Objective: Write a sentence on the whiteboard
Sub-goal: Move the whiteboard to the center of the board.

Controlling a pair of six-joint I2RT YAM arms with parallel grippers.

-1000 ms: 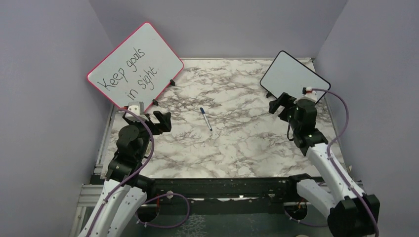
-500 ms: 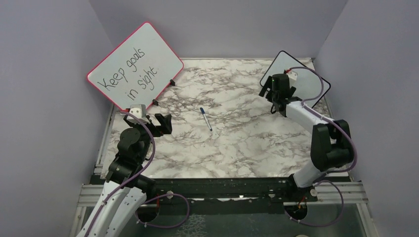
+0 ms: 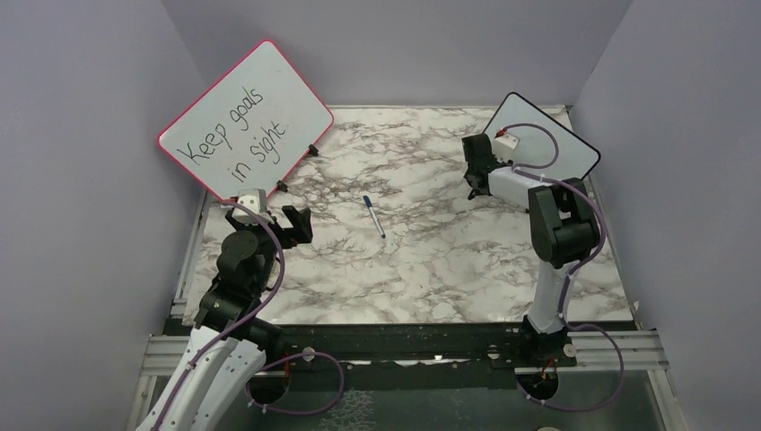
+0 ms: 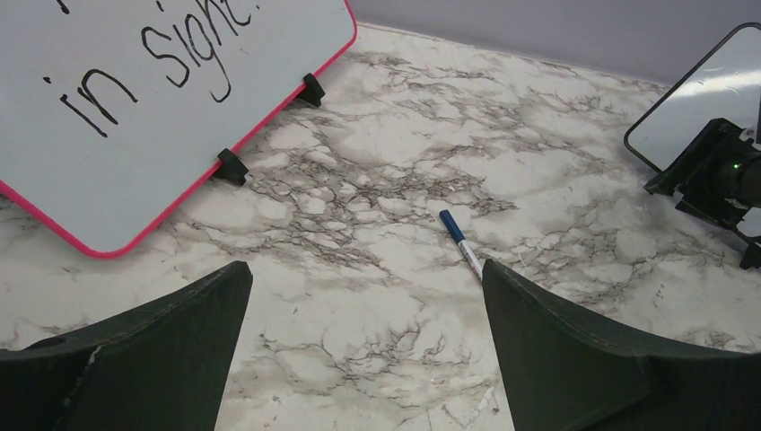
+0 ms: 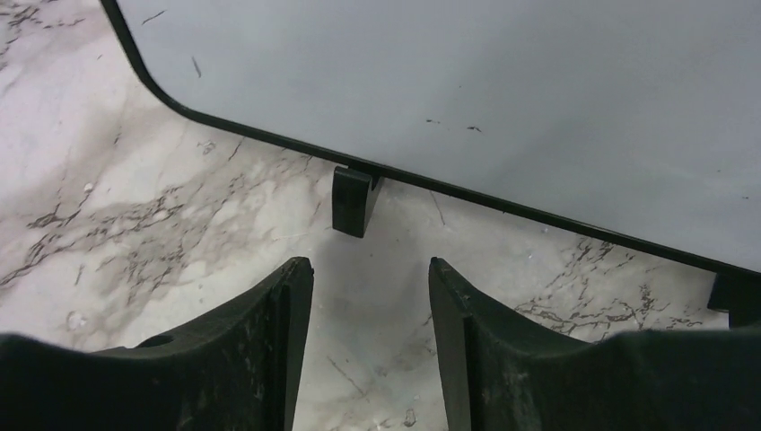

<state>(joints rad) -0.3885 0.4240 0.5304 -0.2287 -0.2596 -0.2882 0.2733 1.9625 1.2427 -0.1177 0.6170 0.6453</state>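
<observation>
Where the marble-patterned tabletop with its grey-brown veining reaches the back right corner, the small rectangular whiteboard with a thin black frame and rounded corners stands tilted, its glossy face plain apart from a few tiny dark specks. The right gripper is just in front of the board's lower left corner, its matte black fingers parted by a moderate gap with nothing between them. The left gripper hangs over the near left of the table, its broad, curved fingers spread wide and empty. Behind it leans a larger white board with a pinkish-red frame, bearing black handwriting. A slim white marker pen with a blue cap lies flat near the table's middle, well apart from both grippers. Only the overhead view shows both boards whole and the arms' purple cables. Only the right wrist view shows a blocky black foot clasping the frame's bottom edge just ahead of the finger gap, and fine scuffs on the fingers. The left wrist view shows the pen's blue end pointing away from the camera.
</observation>
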